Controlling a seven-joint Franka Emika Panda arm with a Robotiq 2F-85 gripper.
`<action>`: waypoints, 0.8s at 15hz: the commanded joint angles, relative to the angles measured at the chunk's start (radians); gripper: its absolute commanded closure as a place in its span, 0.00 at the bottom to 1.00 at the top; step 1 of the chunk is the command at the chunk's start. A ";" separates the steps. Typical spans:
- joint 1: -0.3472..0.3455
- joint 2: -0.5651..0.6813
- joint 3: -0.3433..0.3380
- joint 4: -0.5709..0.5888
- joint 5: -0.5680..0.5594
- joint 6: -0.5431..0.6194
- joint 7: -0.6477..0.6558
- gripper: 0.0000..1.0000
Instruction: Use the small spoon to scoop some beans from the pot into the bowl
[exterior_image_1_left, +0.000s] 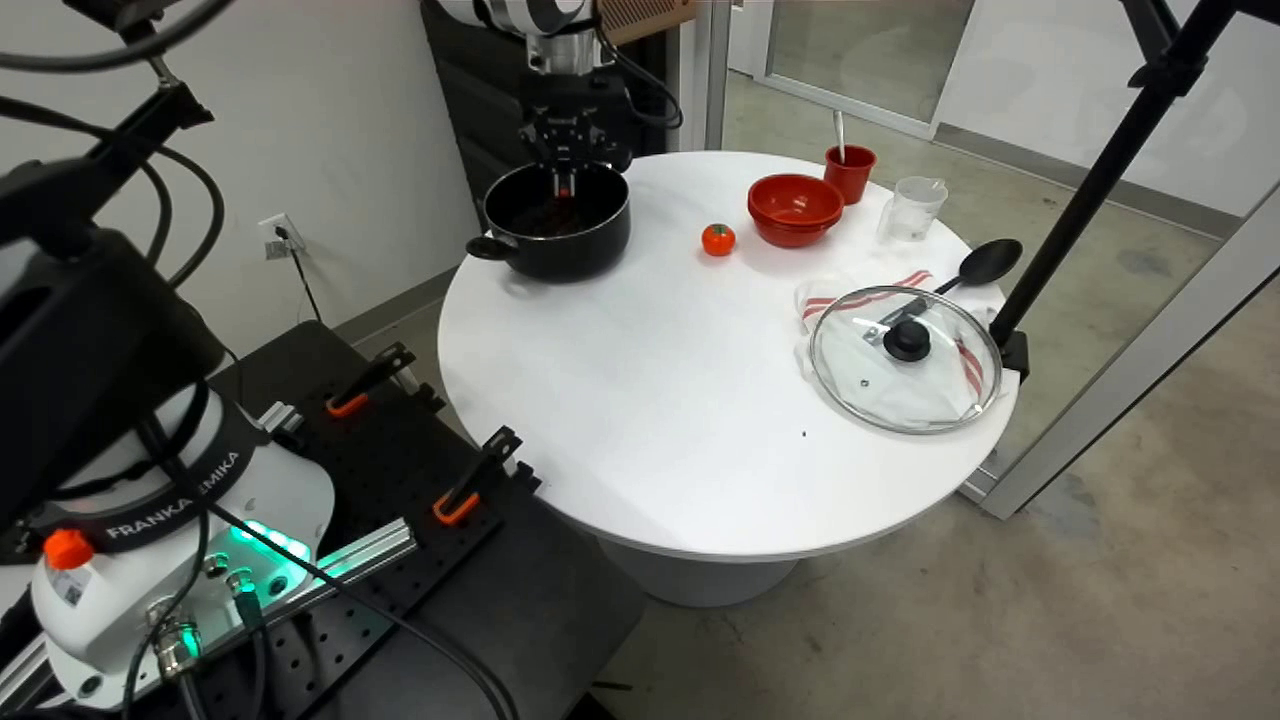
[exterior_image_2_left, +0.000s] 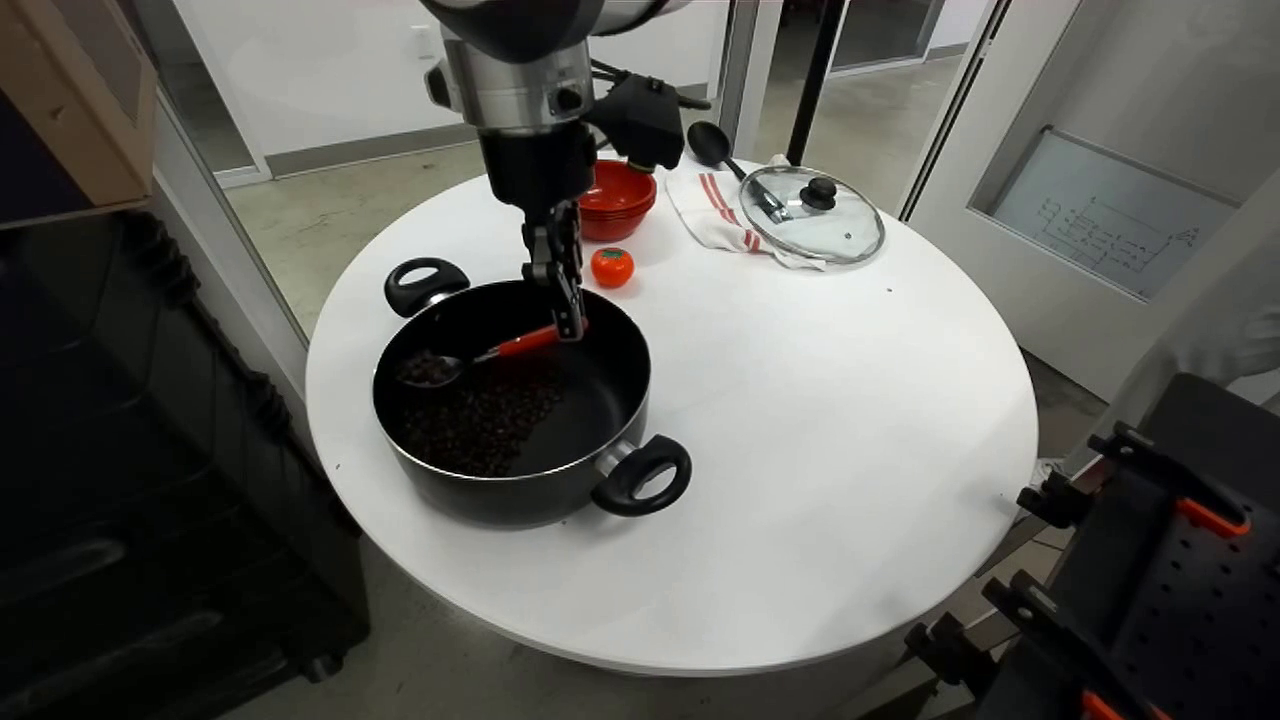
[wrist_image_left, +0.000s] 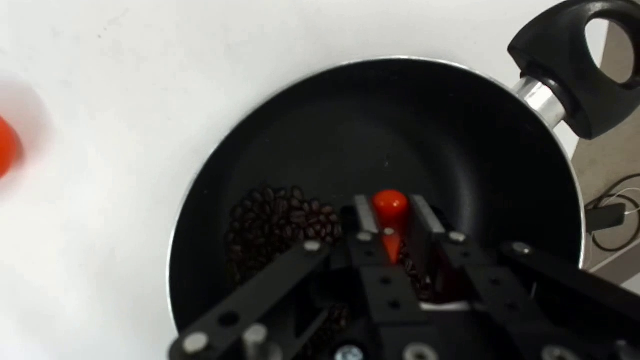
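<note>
- Jaws: clamped on the red handle of the small spoon (exterior_image_2_left: 525, 342), nearly together.
- Spoon: at the mouth of the pot (exterior_image_2_left: 510, 497), head bearing beans (exterior_image_2_left: 427, 369).
- From the jaws, in an exterior view: spoon's long axis toward roughly 8:30, bowl (exterior_image_2_left: 622, 195) near 1 o'clock; the carry probably turns on this.

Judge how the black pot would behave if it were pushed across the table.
The pot would probably slide rather than tip, being wide and squat. The beans, loose and mostly to one side of its floor, may shift. A push on a side handle, which juts outward, might swivel it.
</note>
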 joint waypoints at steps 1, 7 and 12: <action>-0.005 -0.011 0.018 0.029 0.013 -0.011 -0.035 0.95; -0.012 -0.007 0.024 0.060 0.013 -0.026 -0.077 0.95; -0.035 -0.011 0.019 0.074 0.022 -0.022 -0.139 0.95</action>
